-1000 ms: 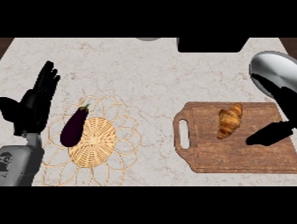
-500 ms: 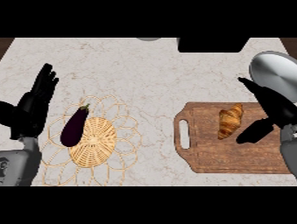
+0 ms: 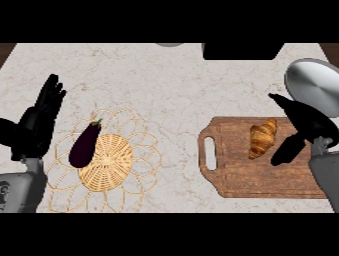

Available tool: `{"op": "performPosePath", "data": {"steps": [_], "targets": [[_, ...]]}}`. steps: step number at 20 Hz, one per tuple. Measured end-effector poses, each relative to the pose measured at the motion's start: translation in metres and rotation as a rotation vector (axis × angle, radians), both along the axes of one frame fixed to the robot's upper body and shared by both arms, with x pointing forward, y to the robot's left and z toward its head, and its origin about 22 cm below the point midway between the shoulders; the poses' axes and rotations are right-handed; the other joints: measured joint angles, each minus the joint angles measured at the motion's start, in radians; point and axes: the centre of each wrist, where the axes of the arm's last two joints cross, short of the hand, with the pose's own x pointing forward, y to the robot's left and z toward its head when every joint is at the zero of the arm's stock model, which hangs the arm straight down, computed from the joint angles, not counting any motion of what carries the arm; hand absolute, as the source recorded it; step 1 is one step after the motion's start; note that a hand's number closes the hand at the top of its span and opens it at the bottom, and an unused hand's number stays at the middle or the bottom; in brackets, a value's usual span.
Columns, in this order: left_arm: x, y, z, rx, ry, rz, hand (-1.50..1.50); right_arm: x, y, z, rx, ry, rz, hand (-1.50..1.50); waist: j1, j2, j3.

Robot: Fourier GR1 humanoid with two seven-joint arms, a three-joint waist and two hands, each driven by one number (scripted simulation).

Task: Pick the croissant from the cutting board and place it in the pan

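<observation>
Cutting board's (image 3: 238, 170) right end under right forearm; pan's (image 3: 321, 87) right rim cut off.

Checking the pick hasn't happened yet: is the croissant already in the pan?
No, the croissant lies on the cutting board, with the right hand open beside it and the pan holding nothing.

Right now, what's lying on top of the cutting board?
Only the croissant lies on the cutting board, near its far edge. The right hand, open, hangs over the board's right side and covers that part of it.
</observation>
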Motion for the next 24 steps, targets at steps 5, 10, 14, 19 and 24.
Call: {"op": "performPosePath", "data": {"steps": [5,10,14,19,24], "targets": [[0.001,0.0,-0.001,-0.001,-0.001,0.002,0.0,0.005,0.005,-0.019,-0.001,0.016,-0.001,-1.5,0.0,0.0,0.0],[0.004,-0.01,-0.003,0.001,0.003,0.006,0.0,0.016,0.004,-0.029,-0.032,0.049,0.007,-1.5,0.001,0.001,0.0],[0.003,-0.009,0.003,0.002,0.002,0.002,0.0,0.021,0.0,-0.043,-0.036,0.081,0.01,-1.5,0.001,0.001,0.0],[0.007,-0.004,0.002,0.002,0.0,0.002,0.0,0.021,0.001,-0.052,-0.029,0.122,0.019,1.5,0.0,0.0,0.0],[0.008,-0.01,0.006,0.001,-0.002,-0.001,0.0,0.025,0.003,-0.054,-0.019,0.106,0.108,1.5,0.0,-0.002,-0.004]]}}
